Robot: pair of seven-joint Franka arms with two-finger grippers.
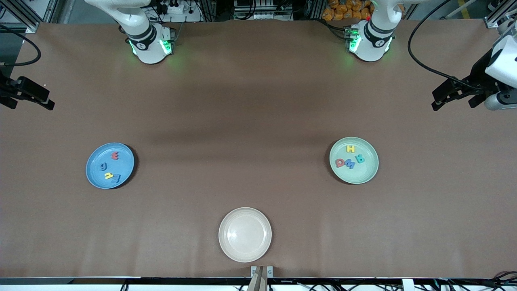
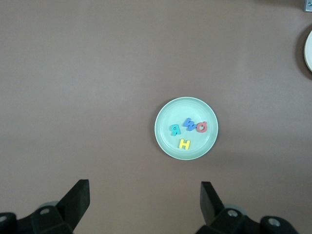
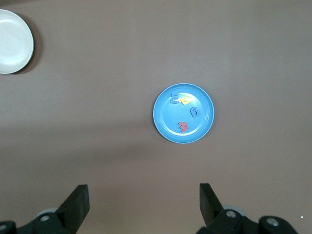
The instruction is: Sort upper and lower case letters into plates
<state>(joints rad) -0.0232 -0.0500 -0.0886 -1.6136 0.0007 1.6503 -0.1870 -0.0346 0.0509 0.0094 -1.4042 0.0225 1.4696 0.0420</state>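
The bright blue plate (image 1: 93,157) lies toward the right arm's end of the table and holds several letters: a red one (image 1: 115,155), a blue one (image 1: 104,165), a yellow one (image 1: 109,175) and another blue one (image 1: 116,178). The mint green plate (image 1: 363,174) lies toward the left arm's end and holds a yellow H (image 1: 351,148), a red letter (image 1: 339,163), a blue one (image 1: 349,164) and a teal one (image 1: 359,159). My left gripper (image 1: 452,106) is open, empty and high above the table; its wrist view shows the mint plate (image 2: 166,117). My right gripper (image 1: 32,106) is open and empty, with the blue plate (image 3: 201,127) below it.
An empty cream-beige plate (image 1: 244,234) lies at mid-table, nearest the front camera; it shows at the edge of both wrist views (image 2: 309,51) (image 3: 14,41). Brown table surface lies between the plates. Both arm bases stand along the table's edge farthest from the front camera.
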